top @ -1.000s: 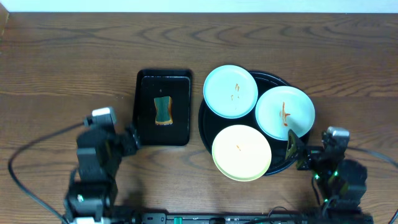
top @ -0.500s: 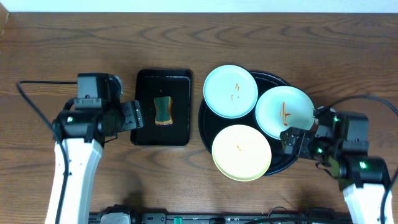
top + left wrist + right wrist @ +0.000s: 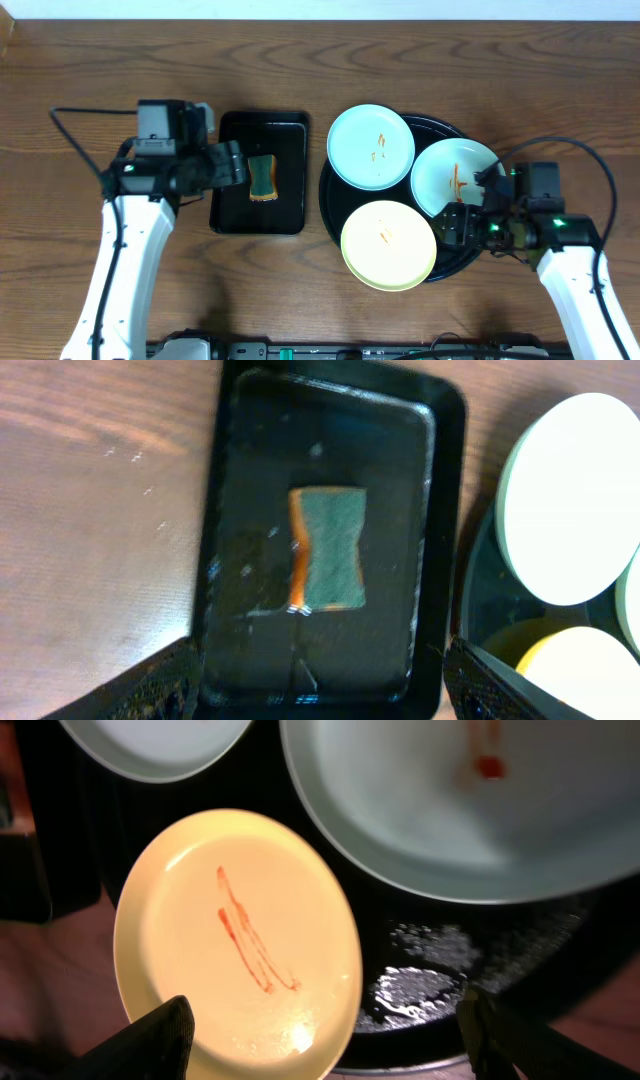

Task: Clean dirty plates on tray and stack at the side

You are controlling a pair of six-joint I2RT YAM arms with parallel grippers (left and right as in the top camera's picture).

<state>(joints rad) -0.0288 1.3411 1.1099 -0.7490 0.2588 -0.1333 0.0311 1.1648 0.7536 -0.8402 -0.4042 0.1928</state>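
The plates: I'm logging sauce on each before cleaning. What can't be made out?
Right mint-blue plate: overhead, the right gripper covers its lower-right rim; right wrist, cut by top and right edges, smear blurred.
Left mint-blue plate: overhead, smears too small to trace; right wrist shows only its rim.
Black tray: overhead, these and the yellow plate cover most of it.

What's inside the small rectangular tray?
One green sponge with an orange edge lies in the rectangular black tray, with wet specks around it. The tray floor under the sponge is hidden.
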